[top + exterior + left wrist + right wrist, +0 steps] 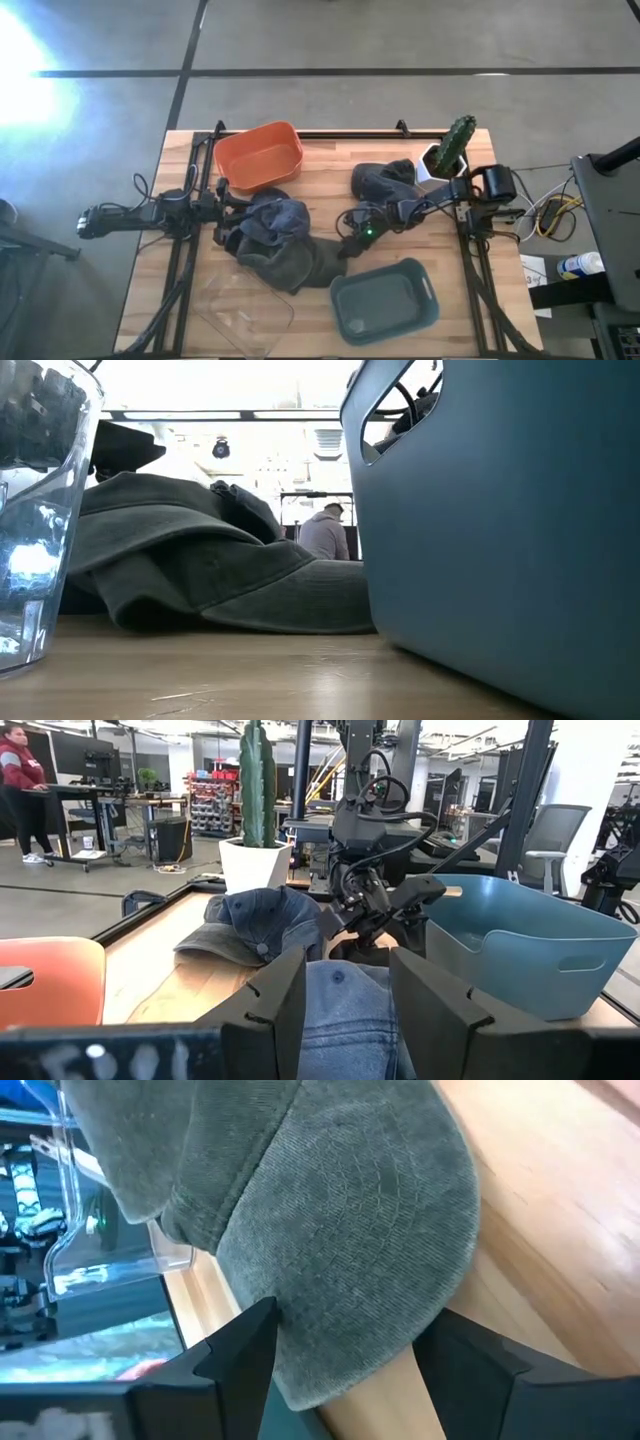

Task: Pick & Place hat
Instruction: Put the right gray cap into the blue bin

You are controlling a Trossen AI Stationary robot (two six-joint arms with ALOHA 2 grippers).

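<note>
Green hat (300,262) at counter (320,185) centre. Right claw (352,238) at its three-o'clock edge, fingers spread wide astride the brim, gripping nothing. Push deeper before closing, pinching brim only.

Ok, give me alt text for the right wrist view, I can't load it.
The right gripper has its open fingers either side of the olive-green cap brim, low over the wooden table. A clear plastic bin sits just beyond the cap.
</note>
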